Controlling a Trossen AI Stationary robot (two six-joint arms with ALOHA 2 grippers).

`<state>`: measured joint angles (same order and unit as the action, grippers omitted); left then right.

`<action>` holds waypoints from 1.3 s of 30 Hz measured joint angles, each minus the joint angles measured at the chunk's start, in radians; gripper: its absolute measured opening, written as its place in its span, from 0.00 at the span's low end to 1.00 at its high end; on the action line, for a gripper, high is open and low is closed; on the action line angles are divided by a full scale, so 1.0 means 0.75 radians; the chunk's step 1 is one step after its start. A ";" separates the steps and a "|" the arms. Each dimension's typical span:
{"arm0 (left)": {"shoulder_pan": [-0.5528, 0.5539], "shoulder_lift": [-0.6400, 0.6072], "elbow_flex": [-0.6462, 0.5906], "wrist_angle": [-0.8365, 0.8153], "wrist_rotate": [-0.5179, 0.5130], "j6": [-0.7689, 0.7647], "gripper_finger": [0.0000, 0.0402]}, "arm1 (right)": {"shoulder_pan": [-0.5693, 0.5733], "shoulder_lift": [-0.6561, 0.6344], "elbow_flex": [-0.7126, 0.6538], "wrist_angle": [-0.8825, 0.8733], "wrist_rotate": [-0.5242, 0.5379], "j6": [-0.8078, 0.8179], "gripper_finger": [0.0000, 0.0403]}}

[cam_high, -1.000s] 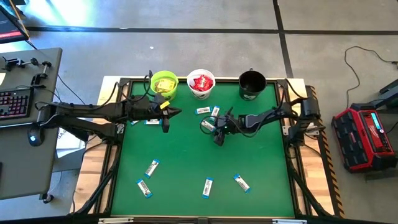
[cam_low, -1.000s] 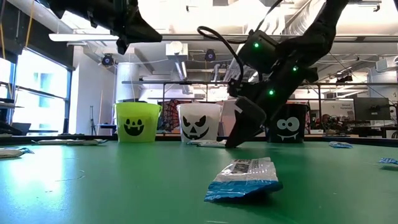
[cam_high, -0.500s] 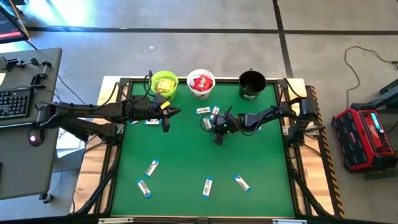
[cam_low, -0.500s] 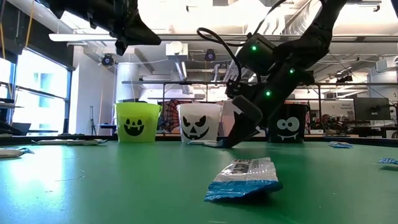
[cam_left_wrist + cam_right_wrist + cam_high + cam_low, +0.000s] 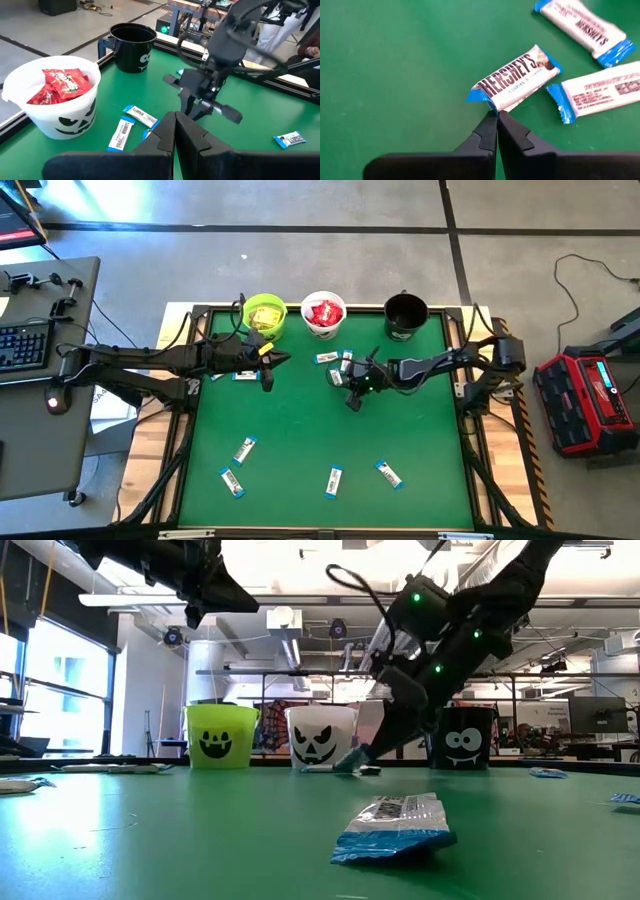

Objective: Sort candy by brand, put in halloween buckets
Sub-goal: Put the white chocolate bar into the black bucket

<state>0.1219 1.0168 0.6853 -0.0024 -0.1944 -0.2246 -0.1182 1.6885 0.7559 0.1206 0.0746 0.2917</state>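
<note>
two buckets are filled, yellow packets (image 5: 263, 315) and red packets (image 5: 324, 311); blue-and-white bars (image 5: 334, 480) are left on the desk (image 5: 300, 420). one bar (image 5: 515, 78) is pinched by the right jaws; left jaws are pressed together, empty.

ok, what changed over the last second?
The right gripper snapped shut on the edge of a narrow blue-and-white candy bar lying near the white pail; the bar's end now looks lifted off the green mat. The left gripper stayed shut, holding nothing. Loose bars and all three pails unmoved.
</note>
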 joint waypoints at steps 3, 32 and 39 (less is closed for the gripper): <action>0.000 0.000 0.000 0.000 0.000 0.001 0.00 | 0.001 -0.058 0.007 -0.024 0.004 0.006 0.00; 0.000 0.000 0.001 0.000 -0.030 0.035 0.00 | -0.299 -0.580 0.363 -0.720 0.298 -0.098 0.00; 0.000 0.000 0.001 0.000 -0.018 0.035 0.00 | -0.340 -0.559 0.370 -0.840 0.072 -0.152 0.04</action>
<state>0.1216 1.0168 0.6861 -0.0025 -0.2082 -0.1982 -0.3732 1.2691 1.0336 -0.5093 0.1289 0.1778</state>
